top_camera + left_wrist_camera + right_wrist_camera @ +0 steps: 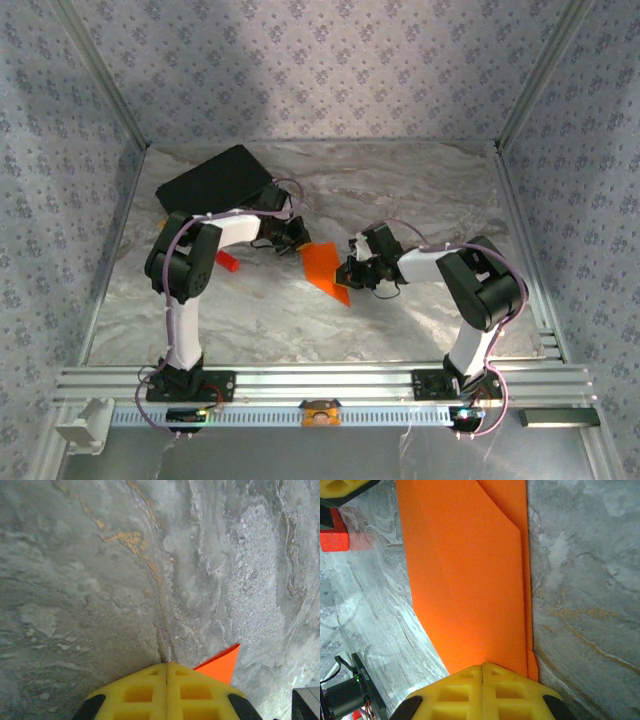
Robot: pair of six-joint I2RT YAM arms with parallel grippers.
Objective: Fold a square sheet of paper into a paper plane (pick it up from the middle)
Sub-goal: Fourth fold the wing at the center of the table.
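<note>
The square sheet of paper [323, 265], bright orange and partly folded with layered edges, stretches between my two grippers at mid-table. My right gripper [350, 272] is shut on its near right end. In the right wrist view the orange sheet [465, 570] runs straight out from the closed yellow fingertips of my right gripper [482, 666]. My left gripper [297, 243] is shut at the sheet's far left corner. In the left wrist view my left gripper [166, 666] points down at the table, and one orange corner [222, 664] sticks out beside its right finger.
A small red block [228, 263] lies on the marble table just left of the left gripper, also seen as the red block [334, 537]. A black case [215, 180] sits at the back left. Metal frame posts and patterned walls ring the table.
</note>
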